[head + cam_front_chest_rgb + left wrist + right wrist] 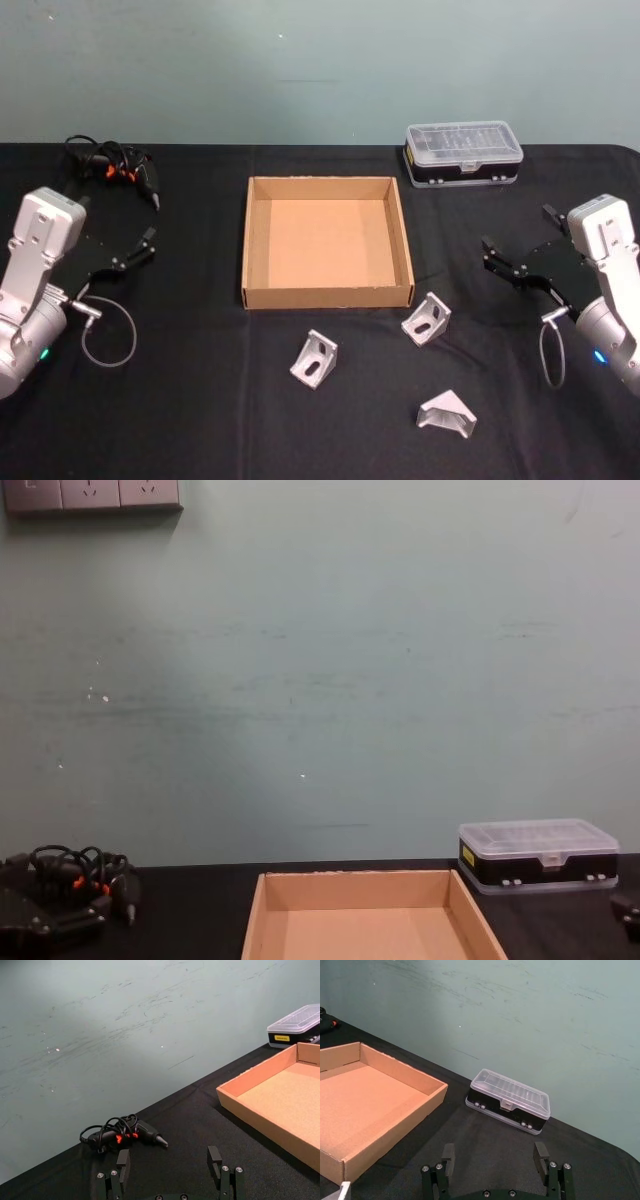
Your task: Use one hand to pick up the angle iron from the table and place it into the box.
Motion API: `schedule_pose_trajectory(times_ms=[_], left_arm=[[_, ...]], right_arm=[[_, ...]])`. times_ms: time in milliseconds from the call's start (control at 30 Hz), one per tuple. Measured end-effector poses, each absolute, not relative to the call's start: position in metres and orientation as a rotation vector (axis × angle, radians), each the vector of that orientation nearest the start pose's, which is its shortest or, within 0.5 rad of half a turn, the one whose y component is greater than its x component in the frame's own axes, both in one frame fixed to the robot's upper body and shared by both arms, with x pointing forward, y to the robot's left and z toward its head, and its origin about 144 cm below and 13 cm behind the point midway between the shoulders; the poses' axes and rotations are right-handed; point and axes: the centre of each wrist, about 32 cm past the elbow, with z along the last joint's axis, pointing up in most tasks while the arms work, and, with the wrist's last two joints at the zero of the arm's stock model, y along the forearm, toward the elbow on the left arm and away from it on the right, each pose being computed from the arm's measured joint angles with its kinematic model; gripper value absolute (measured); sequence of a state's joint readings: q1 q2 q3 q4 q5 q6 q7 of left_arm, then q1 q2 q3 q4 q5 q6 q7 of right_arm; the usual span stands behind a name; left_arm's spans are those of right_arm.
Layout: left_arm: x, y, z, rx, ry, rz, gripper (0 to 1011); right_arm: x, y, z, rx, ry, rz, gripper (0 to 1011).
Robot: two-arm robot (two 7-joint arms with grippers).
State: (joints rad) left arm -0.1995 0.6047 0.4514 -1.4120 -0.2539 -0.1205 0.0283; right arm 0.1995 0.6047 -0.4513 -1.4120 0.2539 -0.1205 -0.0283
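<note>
Three silver angle irons lie on the black table (200, 400) in front of the box: one (315, 360) at the left, one (427, 318) near the box's front right corner, one (447, 411) nearest me. The tan cardboard box (325, 296) stands at the centre and holds nothing. My left gripper (135, 252) hovers open left of the box, its fingers (123, 1160) spread wide. My right gripper (517, 230) hovers open right of the box, a little beyond the angle irons, with nothing between its fingers (540, 1151).
A clear-lidded plastic case (463, 152) with a black base sits behind the box at the right. A black tool with orange marks and tangled cable (115, 165) lies at the back left. Bare tabletop lies between the angle irons and the front edge.
</note>
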Motion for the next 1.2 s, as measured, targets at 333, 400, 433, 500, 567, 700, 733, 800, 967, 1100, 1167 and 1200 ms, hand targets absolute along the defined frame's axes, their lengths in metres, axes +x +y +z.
schedule_pose_trajectory(times_ms=[333,400,433,500,567,700,733,800,967,1100,1167,1200], left_arm=[[0.4886,0.3097,1.1398,0.305,-0.285,1.248,1011],[0.4886,0.3097,1.1398,0.304,-0.285,1.248,1011],[0.4886,0.3097,1.1398,0.304,-0.285,1.248,1011],[0.4886,0.3097,1.1397,0.305,-0.285,1.248,1011],[0.4886,0.3097,1.1398,0.304,-0.285,1.248,1011],[0.4886,0.3097,1.1398,0.305,-0.285,1.248,1011],[0.4886,0.3097,1.1398,0.305,-0.285,1.248,1011],[0.4886,0.3096,1.1398,0.304,-0.285,1.248,1011],[0.4886,0.3097,1.1398,0.304,-0.285,1.248,1011],[0.4886,0.3097,1.1398,0.304,-0.285,1.248,1011],[0.4886,0.3097,1.1398,0.305,-0.285,1.248,1011],[0.4886,0.3097,1.1398,0.304,-0.285,1.248,1011]], right_arm=[[0.4886,-0.3097,1.1398,-0.304,-0.285,-1.248,1003],[0.4886,-0.3097,1.1398,-0.304,-0.285,-1.248,1003],[0.4886,-0.3097,1.1398,-0.304,-0.285,-1.248,1003],[0.4886,-0.3097,1.1398,-0.304,-0.285,-1.248,1003],[0.4886,-0.3097,1.1398,-0.304,-0.285,-1.248,1003],[0.4886,-0.3097,1.1398,-0.304,-0.285,-1.248,1003],[0.4886,-0.3097,1.1398,-0.304,-0.285,-1.248,1003],[0.4886,-0.3096,1.1398,-0.304,-0.285,-1.248,1003],[0.4886,-0.3097,1.1398,-0.304,-0.285,-1.248,1003],[0.4886,-0.3097,1.1398,-0.304,-0.285,-1.248,1003],[0.4886,-0.3097,1.1398,-0.304,-0.285,-1.248,1003],[0.4886,-0.3097,1.1398,-0.304,-0.285,-1.248,1003]])
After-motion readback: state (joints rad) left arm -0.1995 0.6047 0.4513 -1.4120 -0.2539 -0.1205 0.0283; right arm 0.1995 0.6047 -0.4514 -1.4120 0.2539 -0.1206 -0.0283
